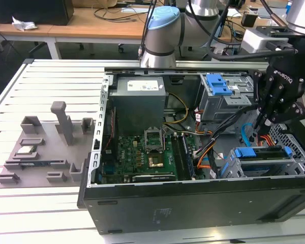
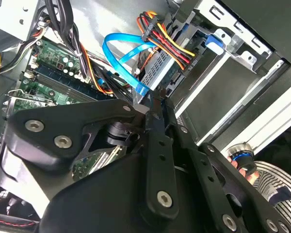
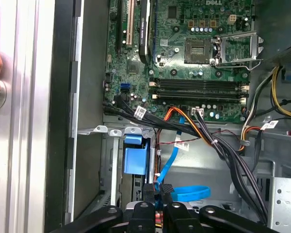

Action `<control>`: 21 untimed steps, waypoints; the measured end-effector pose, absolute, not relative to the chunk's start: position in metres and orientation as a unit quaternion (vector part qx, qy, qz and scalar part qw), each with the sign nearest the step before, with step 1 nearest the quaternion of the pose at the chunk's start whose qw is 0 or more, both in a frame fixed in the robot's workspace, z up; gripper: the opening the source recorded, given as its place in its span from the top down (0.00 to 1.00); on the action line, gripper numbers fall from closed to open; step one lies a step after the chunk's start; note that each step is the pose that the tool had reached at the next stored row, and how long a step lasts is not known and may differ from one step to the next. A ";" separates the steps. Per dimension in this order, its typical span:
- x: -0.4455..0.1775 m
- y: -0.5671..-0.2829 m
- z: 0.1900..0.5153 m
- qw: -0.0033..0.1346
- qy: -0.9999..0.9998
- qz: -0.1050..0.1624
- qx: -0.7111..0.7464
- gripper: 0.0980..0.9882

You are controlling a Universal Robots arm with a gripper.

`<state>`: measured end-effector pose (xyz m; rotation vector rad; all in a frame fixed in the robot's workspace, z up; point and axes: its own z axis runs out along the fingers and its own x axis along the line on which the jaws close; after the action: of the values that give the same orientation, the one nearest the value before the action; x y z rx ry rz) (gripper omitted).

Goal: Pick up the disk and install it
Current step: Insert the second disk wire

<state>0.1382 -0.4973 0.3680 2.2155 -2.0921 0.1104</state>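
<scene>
While shut, matte black hand [image 2: 157,104].

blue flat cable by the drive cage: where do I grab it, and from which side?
Probably take the blue flat cable near its free end, not the loop, which would likely flop. Pinch across its flat faces, coming straight down from above: the drive cage and the red-yellow wire bundle crowd its other sides.
</scene>
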 end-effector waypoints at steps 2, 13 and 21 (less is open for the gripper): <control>0.138 -0.497 0.366 0.046 -0.685 0.036 0.726 0.93; 0.141 -0.506 0.355 0.047 -0.685 0.037 0.726 0.93; 0.149 -0.512 0.349 0.048 -0.685 0.037 0.726 0.93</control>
<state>0.1493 -0.5123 0.3488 2.2134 -2.0900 0.1143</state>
